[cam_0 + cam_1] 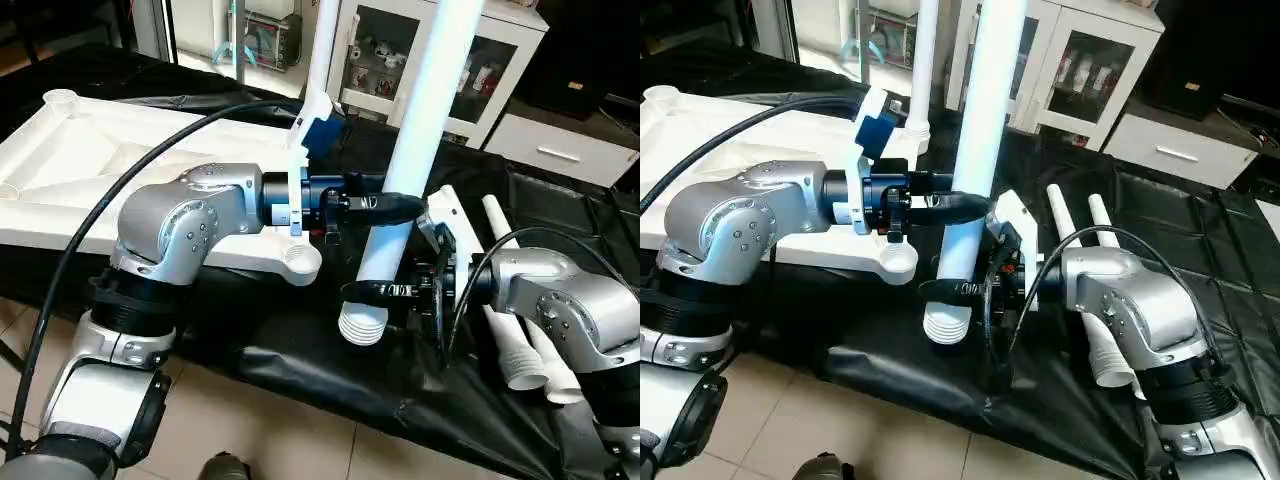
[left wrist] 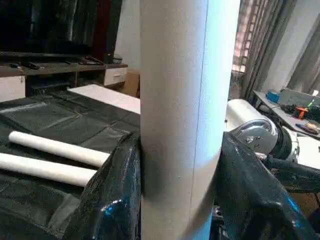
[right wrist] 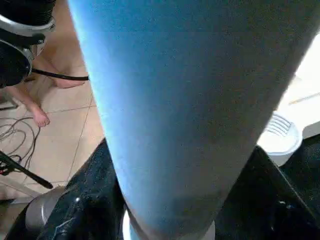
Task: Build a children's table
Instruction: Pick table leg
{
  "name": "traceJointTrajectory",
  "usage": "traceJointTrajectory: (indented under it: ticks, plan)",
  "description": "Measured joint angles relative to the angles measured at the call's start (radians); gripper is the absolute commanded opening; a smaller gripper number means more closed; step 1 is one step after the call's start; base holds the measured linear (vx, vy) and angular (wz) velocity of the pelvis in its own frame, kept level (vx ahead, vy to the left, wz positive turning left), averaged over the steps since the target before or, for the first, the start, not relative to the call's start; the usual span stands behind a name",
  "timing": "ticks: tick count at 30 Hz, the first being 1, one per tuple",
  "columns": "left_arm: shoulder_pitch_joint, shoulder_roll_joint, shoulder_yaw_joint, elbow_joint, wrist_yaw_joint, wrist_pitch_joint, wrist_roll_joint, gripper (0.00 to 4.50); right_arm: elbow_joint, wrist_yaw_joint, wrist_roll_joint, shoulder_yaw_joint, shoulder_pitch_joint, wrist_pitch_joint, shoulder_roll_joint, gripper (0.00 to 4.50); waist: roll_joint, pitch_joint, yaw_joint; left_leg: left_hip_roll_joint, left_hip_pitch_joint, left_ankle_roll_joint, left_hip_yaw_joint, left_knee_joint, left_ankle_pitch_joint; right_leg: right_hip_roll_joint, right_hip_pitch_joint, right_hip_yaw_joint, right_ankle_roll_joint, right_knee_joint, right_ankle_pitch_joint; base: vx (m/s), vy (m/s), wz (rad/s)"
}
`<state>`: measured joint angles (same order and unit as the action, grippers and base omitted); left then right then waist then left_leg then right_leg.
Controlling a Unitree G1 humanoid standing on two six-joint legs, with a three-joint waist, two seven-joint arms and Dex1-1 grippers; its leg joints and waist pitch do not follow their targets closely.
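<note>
One tapered white tube leg already stands in the white ribbed plastic tabletop at nine o'clock; the left gripper clamps a second leg upright at centre (unseated), right gripper firmly around it, two spare legs at three o'clock.

The held leg runs past the frame's top, its upper end unseen.

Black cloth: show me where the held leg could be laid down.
Bare black cloth lies beyond the two spare legs, toward the cabinet drawer. Another patch sits below the table top's corner socket. Both grippers, left and right, crowd the held leg.
</note>
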<state>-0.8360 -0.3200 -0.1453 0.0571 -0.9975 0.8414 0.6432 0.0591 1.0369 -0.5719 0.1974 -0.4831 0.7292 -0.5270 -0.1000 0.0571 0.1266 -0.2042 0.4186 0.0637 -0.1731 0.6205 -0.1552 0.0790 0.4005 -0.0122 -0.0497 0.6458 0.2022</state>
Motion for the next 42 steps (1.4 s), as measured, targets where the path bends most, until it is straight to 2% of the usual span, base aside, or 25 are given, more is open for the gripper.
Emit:
traceJointTrajectory:
  ticks: [5,10,21,22,23,26,28,30,34,37,39,42]
  plan:
    - [0.0,0.0,0.0,0.0,-0.001,0.0,-0.006,1.8,-0.002,0.005,0.0,0.001,0.0,0.001,0.0,2.42,0.0,0.0,0.0,0.0,0.0,0.0,0.0,0.0,0.0,0.0,0.0,0.0,0.0,0.0,0.0,0.0,0.0,0.0]
    - [0.0,0.0,0.0,0.0,-0.001,-0.001,-0.009,1.8,-0.002,0.01,0.0,0.002,0.0,0.001,0.003,1.97,0.0,0.0,0.0,0.0,0.0,0.0,0.0,0.0,0.0,0.0,0.0,0.0,0.0,0.0,0.0,0.0,0.0,0.0]
    - [0.0,0.002,0.001,0.0,0.011,-0.011,-0.019,1.8,-0.002,0.008,0.002,0.001,0.0,-0.002,0.004,1.87,0.0,0.0,0.0,0.0,0.0,0.0,0.0,0.0,0.0,0.0,0.0,0.0,0.0,0.0,0.0,0.0,0.0,0.0]
    - [0.0,0.006,0.004,0.001,0.015,-0.01,-0.017,2.36,-0.002,0.008,0.003,-0.001,0.0,-0.002,0.004,1.87,0.0,0.0,0.0,0.0,0.0,0.0,0.0,0.0,0.0,0.0,0.0,0.0,0.001,0.0,0.0,0.0,0.0,0.0]
    - [0.0,0.009,0.01,0.003,0.02,-0.001,-0.009,2.5,-0.002,0.008,0.002,-0.003,0.0,-0.003,0.004,1.87,0.0,0.0,0.0,0.0,0.0,0.0,0.0,0.0,0.0,0.0,0.0,0.0,0.001,0.0,0.0,0.0,0.0,0.0]
    - [0.0,0.005,0.029,0.007,0.029,0.023,0.0,2.56,-0.002,0.008,0.002,-0.003,0.0,-0.002,0.006,1.86,0.0,0.0,-0.001,0.0,0.0,0.0,0.0,0.0,0.0,0.0,0.0,0.0,0.001,0.0,-0.001,0.0,0.0,0.0]
    - [0.0,0.002,0.044,0.007,0.029,0.04,0.018,2.89,-0.002,0.008,-0.001,-0.003,0.0,-0.001,0.006,1.86,0.0,0.0,-0.001,0.0,0.0,0.0,0.0,0.0,0.0,0.0,0.0,0.0,0.001,0.0,-0.001,0.0,0.0,0.0]
    - [0.0,-0.001,0.067,0.007,0.031,0.048,0.031,2.93,-0.002,0.008,-0.002,-0.003,0.0,-0.001,0.006,1.86,0.0,0.0,-0.001,0.0,0.0,0.0,0.0,0.0,0.0,0.0,0.0,0.0,0.001,0.0,-0.001,0.0,0.0,0.0]
    - [-0.003,-0.006,0.083,0.007,0.033,0.06,0.034,3.32,-0.002,0.007,-0.006,-0.012,0.0,-0.001,0.008,1.86,0.001,0.0,0.001,0.0,0.0,0.0,0.0,0.0,0.0,0.0,0.0,0.0,0.001,0.0,-0.001,0.0,0.0,0.0]
    - [-0.003,-0.016,0.091,0.006,0.037,0.082,0.042,3.47,-0.007,-0.011,-0.013,-0.053,-0.005,-0.002,0.013,1.86,0.002,0.001,0.001,0.0,0.0,0.0,0.0,0.0,0.0,0.0,0.0,0.0,0.002,0.0,-0.001,0.0,0.0,0.0]
    - [0.002,-0.028,0.098,0.006,0.043,0.09,0.048,3.58,-0.022,-0.022,-0.015,-0.081,-0.022,-0.004,0.012,1.86,0.008,0.0,0.001,0.0,0.0,0.0,0.0,0.0,0.0,0.0,0.0,0.0,0.003,0.0,-0.002,0.0,0.0,0.0]
    - [0.032,-0.049,0.104,-0.021,0.043,0.028,0.025,3.84,-0.041,-0.051,-0.013,-0.12,-0.028,-0.035,0.006,1.86,0.014,-0.001,0.002,0.0,-0.001,0.0,0.0,0.0,0.0,0.0,0.0,0.0,0.003,0.0,-0.002,0.0,0.0,0.0]
